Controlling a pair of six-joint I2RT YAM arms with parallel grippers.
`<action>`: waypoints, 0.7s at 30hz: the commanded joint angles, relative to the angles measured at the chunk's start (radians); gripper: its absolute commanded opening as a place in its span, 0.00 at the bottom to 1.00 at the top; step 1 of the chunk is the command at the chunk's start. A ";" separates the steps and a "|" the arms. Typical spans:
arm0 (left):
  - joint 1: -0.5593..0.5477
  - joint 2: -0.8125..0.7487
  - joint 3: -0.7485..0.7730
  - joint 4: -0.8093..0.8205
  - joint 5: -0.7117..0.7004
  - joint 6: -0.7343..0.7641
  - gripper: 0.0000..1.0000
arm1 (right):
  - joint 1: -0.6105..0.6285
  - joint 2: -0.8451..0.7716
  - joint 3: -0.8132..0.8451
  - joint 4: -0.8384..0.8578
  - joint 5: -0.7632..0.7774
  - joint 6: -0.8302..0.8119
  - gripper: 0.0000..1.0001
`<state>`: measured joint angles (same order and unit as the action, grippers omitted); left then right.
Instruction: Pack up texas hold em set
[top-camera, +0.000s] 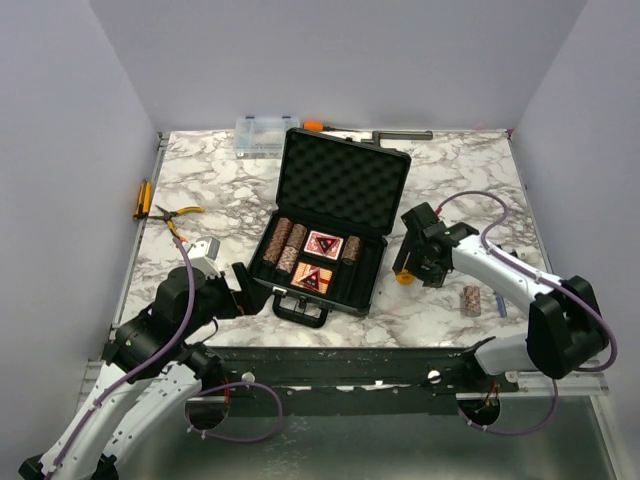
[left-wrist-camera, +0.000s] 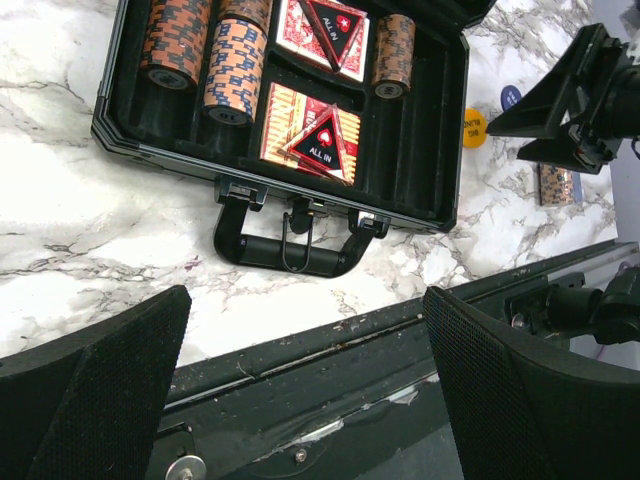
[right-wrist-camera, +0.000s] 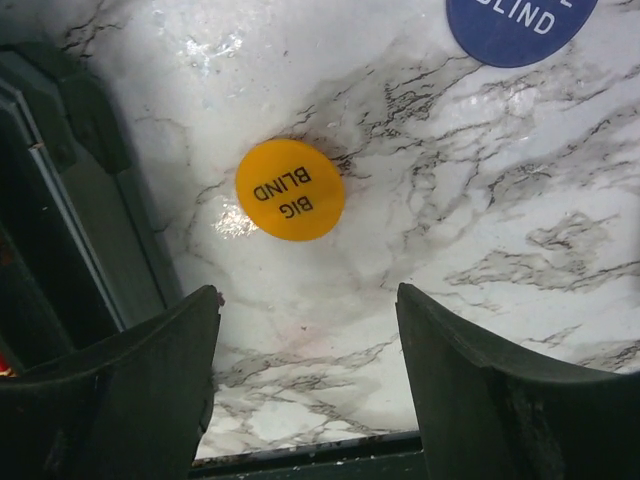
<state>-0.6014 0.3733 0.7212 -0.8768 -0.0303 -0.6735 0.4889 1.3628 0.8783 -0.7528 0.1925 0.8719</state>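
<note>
The right gripper (right-wrist-camera: 308, 295) hangs with fingers apart and empty over the marble table (right-wrist-camera: 480, 230). The yellow BIG BLIND token (right-wrist-camera: 290, 190) lies flat just ahead of the gap, beside the open case (right-wrist-camera: 90, 200): thin, stiff, light, probably slippery; pinch its rim. The left gripper (left-wrist-camera: 305, 295) gapes wide, empty.

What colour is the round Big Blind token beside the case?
The token is yellow with black lettering; right wrist view shows it best.

The marble table (top-camera: 200, 180) bears an open black case (top-camera: 340, 182), yellow token (top-camera: 404, 277), chip stack (top-camera: 470, 300), pliers (top-camera: 180, 213), clear box (top-camera: 260, 135).
</note>
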 joint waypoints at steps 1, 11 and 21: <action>0.009 -0.010 -0.015 0.001 -0.002 -0.001 0.98 | -0.001 0.083 0.036 0.009 0.017 -0.003 0.75; 0.011 -0.014 -0.014 0.001 -0.002 0.000 0.98 | -0.001 0.229 0.075 0.068 0.042 -0.025 0.76; 0.017 -0.011 -0.015 0.002 0.004 0.002 0.99 | -0.003 0.292 0.049 0.135 0.050 -0.051 0.71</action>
<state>-0.5945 0.3695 0.7212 -0.8768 -0.0299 -0.6731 0.4889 1.6222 0.9321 -0.6708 0.2150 0.8398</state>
